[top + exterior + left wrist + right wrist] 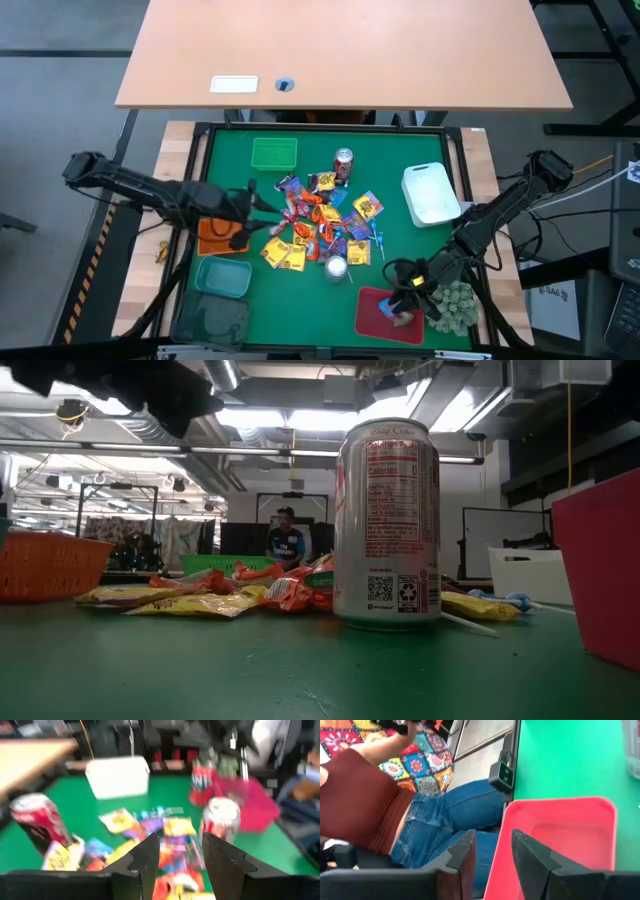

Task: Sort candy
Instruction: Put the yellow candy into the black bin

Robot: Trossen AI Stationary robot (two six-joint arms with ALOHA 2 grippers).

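Observation:
The candy lies in a loose pile of small yellow, orange-red, blue and purple wrappers on the middle of the green mat; the left wrist view shows the candy too. My left gripper hovers at the pile's left edge, open, with nothing between its fingers. My right gripper hangs open over the near edge of the red tray at the near right. A small blue and orange piece lies in the red tray.
Two drink cans stand at the pile's edges. Around it are a green bin, white bin, orange basket and teal bins. A spiky plant sits beside the red tray. A person sits at the near edge.

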